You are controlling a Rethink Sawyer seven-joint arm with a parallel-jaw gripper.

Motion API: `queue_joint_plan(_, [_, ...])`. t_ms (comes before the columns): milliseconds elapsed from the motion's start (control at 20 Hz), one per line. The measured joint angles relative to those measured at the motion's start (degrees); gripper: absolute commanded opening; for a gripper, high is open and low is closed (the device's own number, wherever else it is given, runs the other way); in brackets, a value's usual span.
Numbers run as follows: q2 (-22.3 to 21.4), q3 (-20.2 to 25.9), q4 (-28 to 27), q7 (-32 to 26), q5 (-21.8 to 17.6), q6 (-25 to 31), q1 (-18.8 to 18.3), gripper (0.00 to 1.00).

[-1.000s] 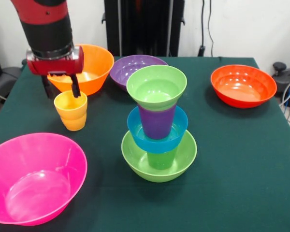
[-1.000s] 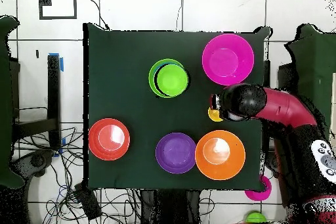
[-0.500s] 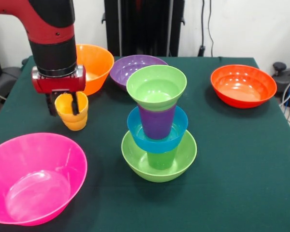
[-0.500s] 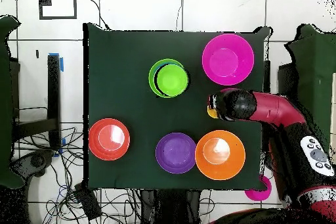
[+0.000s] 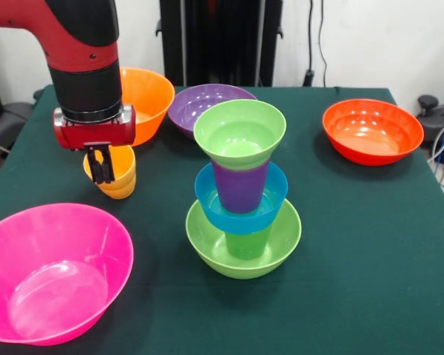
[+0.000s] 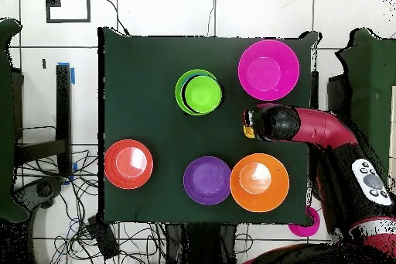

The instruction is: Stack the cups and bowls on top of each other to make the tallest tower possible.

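Pick-up of the yellow-orange cup [image 5: 115,171]. The gripper [image 5: 98,164] hangs at the cup's rim with its two dark fingers drawn close together by the near wall of the cup; whether the wall is clamped between them cannot be told for certain. The cup stands upright on the green tabletop [image 5: 370,251], just in front of the orange bowl [image 5: 144,100] and behind the large pink bowl [image 5: 52,270].

The tower [image 5: 242,188] stands near the tabletop's middle, well apart from the cup: a lime-green bowl [image 5: 214,244] at the base, a green cup [image 5: 248,242] inside it, a blue bowl [image 5: 207,200], a purple cup [image 5: 240,185], and a small green bowl [image 5: 239,133] on top. A purple bowl [image 5: 200,103] and a red-orange bowl [image 5: 371,129] lie unused at the far side.

In the overhead view the arm covers most of the cup, and only a sliver of yellow shows beside the gripper [image 6: 250,125].

Judged step: grasping the next piece. The next move calls for a sure grip on the cup, then a straight lift, a carry across to the tower, and a gentle, centred release into the top bowl, since the column looks easy to topple.
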Motion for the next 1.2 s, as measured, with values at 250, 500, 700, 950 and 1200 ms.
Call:
queue_joint_plan(250, [0.0, 0.0, 0.0, 0.0, 0.0, 0.0, 0.0, 0.0])
queue_joint_plan(500, [0.01, -0.01, 0.01, 0.0, -0.02, 0.01, 0.0, 1.0])
queue_joint_plan(700, [-0.01, 0.0, 0.04, 0.0, -0.71, 0.0, 0.0, 1.0])
queue_joint_plan(950, [-0.37, -0.01, 0.26, 0.0, -1.12, 0.01, 0.0, 1.0])
queue_joint_plan(1200, [-1.55, -0.01, 1.06, 0.0, -1.17, 0.01, 0.0, 1.0])
